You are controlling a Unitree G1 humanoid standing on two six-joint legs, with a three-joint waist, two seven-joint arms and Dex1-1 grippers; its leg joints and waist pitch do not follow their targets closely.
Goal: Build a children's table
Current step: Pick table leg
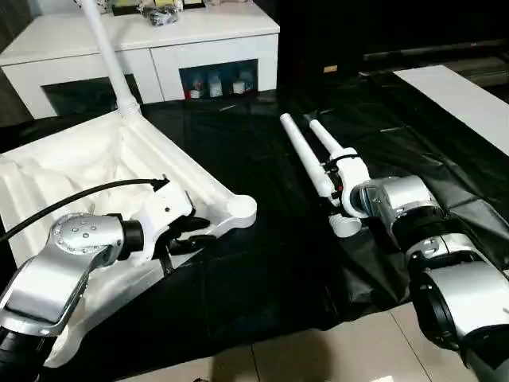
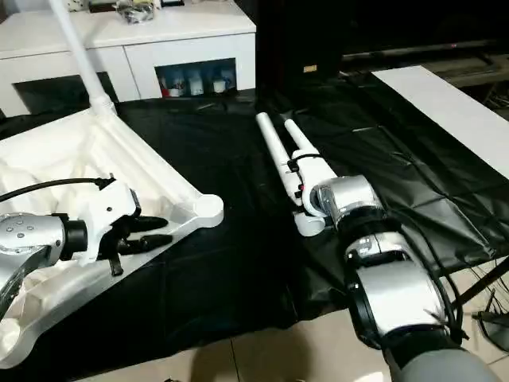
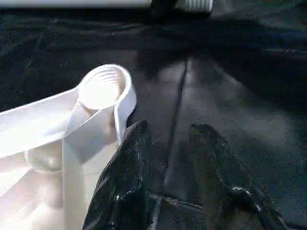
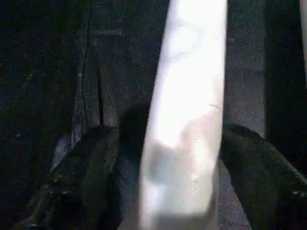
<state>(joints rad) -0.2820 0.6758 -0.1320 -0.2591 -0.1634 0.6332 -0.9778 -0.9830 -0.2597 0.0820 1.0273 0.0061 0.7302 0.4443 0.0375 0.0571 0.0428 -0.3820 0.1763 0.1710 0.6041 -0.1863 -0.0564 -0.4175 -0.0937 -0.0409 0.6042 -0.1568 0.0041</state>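
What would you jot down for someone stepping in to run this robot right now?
Left gripper: fingers apart, holding nothing, hovering beside the near corner socket of the white plastic rectangular tabletop, which lies underside up on the black-covered work table.
Right gripper: fingers on either side of one long white tapered tubular leg; whether they pinch it cannot be told.
A second loose leg lies alongside the first.
Done: one leg stands in the far corner socket.
Left: lift the loose leg, fit it into the near socket, then fit the remaining legs.
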